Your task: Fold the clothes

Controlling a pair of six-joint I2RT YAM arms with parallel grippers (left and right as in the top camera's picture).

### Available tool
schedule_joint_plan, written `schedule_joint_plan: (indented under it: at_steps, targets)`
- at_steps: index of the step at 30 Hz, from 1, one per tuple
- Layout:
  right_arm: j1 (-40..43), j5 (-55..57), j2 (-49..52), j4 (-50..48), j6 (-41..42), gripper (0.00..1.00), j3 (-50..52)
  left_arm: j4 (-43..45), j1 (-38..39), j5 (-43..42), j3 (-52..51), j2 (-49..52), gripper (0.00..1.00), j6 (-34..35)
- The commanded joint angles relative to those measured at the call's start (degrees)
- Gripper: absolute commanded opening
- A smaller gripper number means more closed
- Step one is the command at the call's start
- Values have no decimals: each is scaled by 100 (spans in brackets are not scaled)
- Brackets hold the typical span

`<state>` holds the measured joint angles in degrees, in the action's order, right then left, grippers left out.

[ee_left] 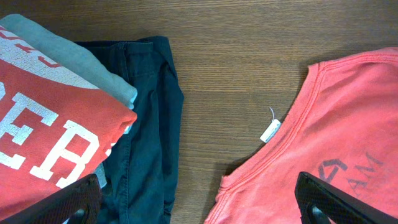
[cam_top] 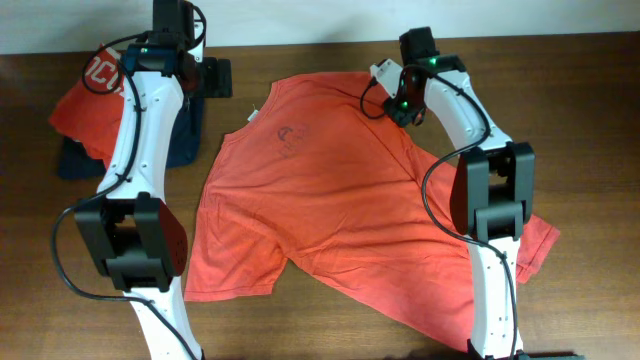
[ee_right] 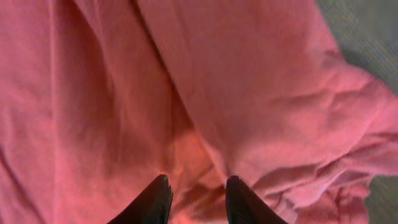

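Coral-red T-shirt (cam_top: 330, 190) lies spread flat on the table (cam_top: 580, 120), right gripper (ee_right: 196, 185) pinching a ridge of cloth at its far sleeve, probably to start a fold, while left gripper (ee_left: 199, 200) hovers near the collar, spread wide.

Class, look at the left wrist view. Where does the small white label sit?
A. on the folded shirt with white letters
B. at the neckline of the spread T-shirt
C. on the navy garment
B: the label juts out from the neckline of the spread T-shirt, across bare wood from the navy garment.
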<state>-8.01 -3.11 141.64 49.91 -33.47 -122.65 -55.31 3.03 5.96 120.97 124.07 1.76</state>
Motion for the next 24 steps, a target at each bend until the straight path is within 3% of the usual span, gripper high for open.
schedule_joint_plan:
  at_steps: [1,24]
  targets:
    - [15,-72,-35,-203,-127,36,31,-7,-4,-59,70,-116,99,17]
    - [26,380,278,-476,-380,35,37,-7,-4,-59,70,-116,99,17]
